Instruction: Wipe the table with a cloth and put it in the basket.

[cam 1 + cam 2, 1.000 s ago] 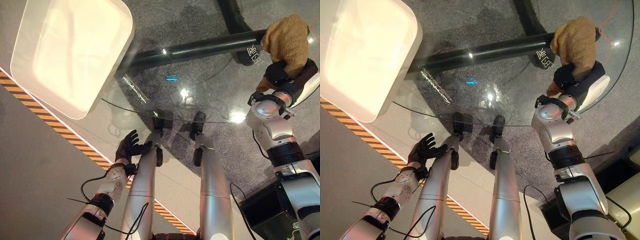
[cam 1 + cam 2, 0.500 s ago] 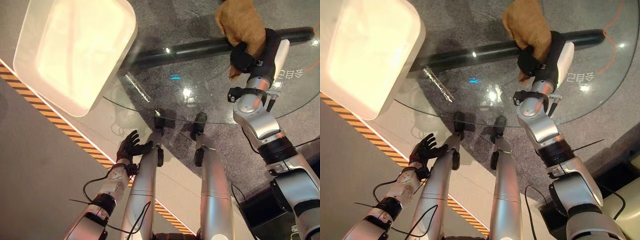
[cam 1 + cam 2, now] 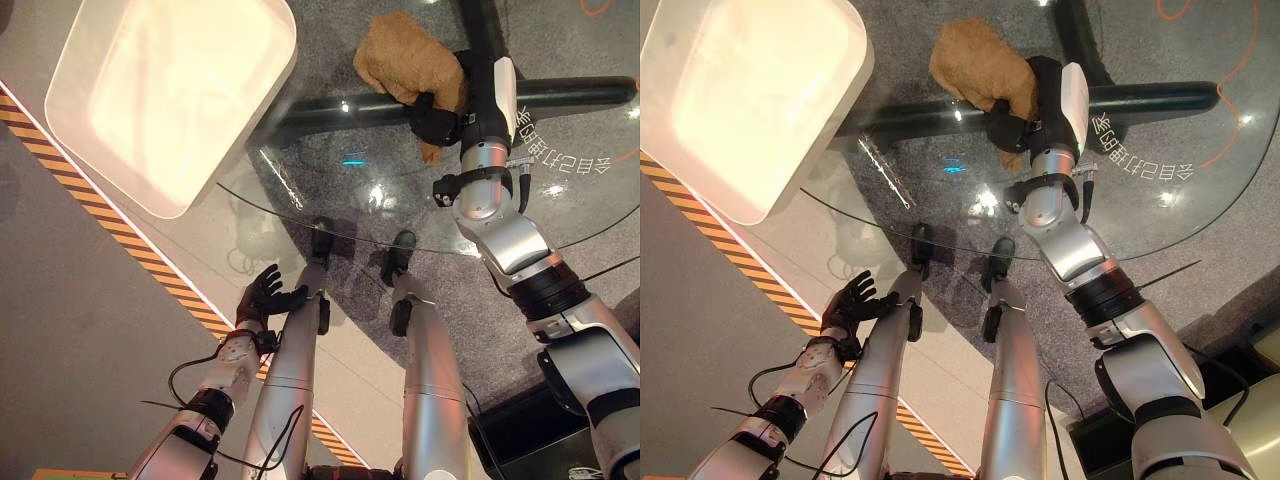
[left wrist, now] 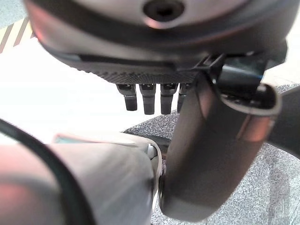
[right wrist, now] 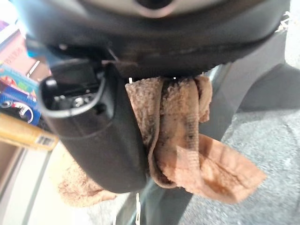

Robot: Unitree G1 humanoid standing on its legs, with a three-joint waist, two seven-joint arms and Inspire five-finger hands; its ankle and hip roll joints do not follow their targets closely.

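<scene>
Since a second ago the right hand (image 3: 440, 105) has swept across the glass table (image 3: 560, 215) from its right rim toward the basket side, carrying the brown cloth (image 3: 405, 60) with it; the left hand (image 3: 262, 295) has stayed where it was, low beside the table's near edge.

Right now the right hand sits on the glass over the dark crossbar of the table's base (image 3: 330, 110), which shows through the top. Its fingers are curled round the cloth; from the wrist camera the towelling bunches between thumb and palm and a loose flap hangs out past the hand (image 5: 183, 140). Most of the cloth lies in a crumpled heap beyond the hand, toward the far side of the table.

The white basket (image 3: 175, 95) overlaps the table's left edge, its near corner jutting past the glass rim as seen from above. The cloth is near it but apart from it.

The left hand's fingers are spread and relaxed, holding nothing.
</scene>
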